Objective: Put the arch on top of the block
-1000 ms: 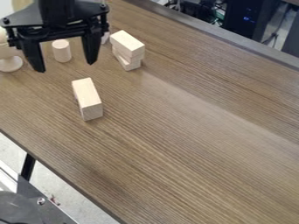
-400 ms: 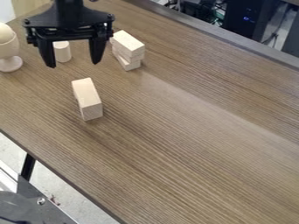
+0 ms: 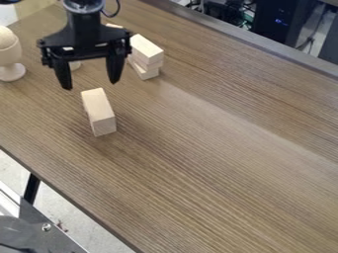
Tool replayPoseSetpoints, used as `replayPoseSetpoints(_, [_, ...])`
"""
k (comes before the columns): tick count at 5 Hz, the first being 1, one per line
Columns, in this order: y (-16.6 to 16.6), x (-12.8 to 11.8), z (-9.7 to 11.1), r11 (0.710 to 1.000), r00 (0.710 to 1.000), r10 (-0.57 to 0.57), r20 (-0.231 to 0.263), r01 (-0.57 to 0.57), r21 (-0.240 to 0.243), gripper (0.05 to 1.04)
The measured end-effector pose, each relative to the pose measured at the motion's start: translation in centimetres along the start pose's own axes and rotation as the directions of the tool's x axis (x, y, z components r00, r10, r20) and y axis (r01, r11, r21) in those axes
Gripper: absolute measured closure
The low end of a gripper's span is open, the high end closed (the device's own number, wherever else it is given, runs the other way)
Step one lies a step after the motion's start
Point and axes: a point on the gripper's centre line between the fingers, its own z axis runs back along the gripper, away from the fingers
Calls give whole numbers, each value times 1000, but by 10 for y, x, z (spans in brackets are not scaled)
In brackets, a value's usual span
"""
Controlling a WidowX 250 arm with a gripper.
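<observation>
Fingers (image 3: 114, 69) spread and nothing between them, my gripper (image 3: 91, 85) hangs pointing down above the table (image 3: 218, 148). Just below it in the view, toward the near side, a long pale piece (image 3: 99, 112) sits by itself, its length running away from the camera. I take this for the arch, since I hang so close to it, but its side faces away enough that I cannot see a curve cut in it. Beside me, toward the right of the view, is the stack (image 3: 147, 53), its top piece resting over others set at a slight angle; the block I want may be there, though I cannot be sure. My fingers are parted wide, I judge, so they can drop on either side of the piece and close on its long faces. That calls for lining up over its middle first; off centre, a fingertip could land on its top or tip it. Then would come the lift and a level setting down. Behind me, partly hidden, stands a cylinder (image 3: 76, 65), and farther left in the view a cup (image 3: 10, 57).
</observation>
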Motion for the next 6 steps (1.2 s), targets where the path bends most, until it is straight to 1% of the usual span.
replayPoseSetpoints(1, [-2, -2, -13, 1000, 1000, 13, -7, -13, 2, 83])
replayPoseSetpoints(2, [-5, -6, -19, 1000, 1000, 16, -9, -16, -3, 83])
replayPoseSetpoints(3, [-2, -11, -29, 1000, 1000, 23, -20, -22, 15, 83])
replayPoseSetpoints(4, [-1, -15, -32, 1000, 999, 23, -26, -23, 11, 83])
replayPoseSetpoints(5, [6, -19, -40, 999, 999, 29, -42, -28, 27, 83])
replayPoseSetpoints(6, [12, -20, -45, 999, 998, 39, -56, -37, 34, 113])
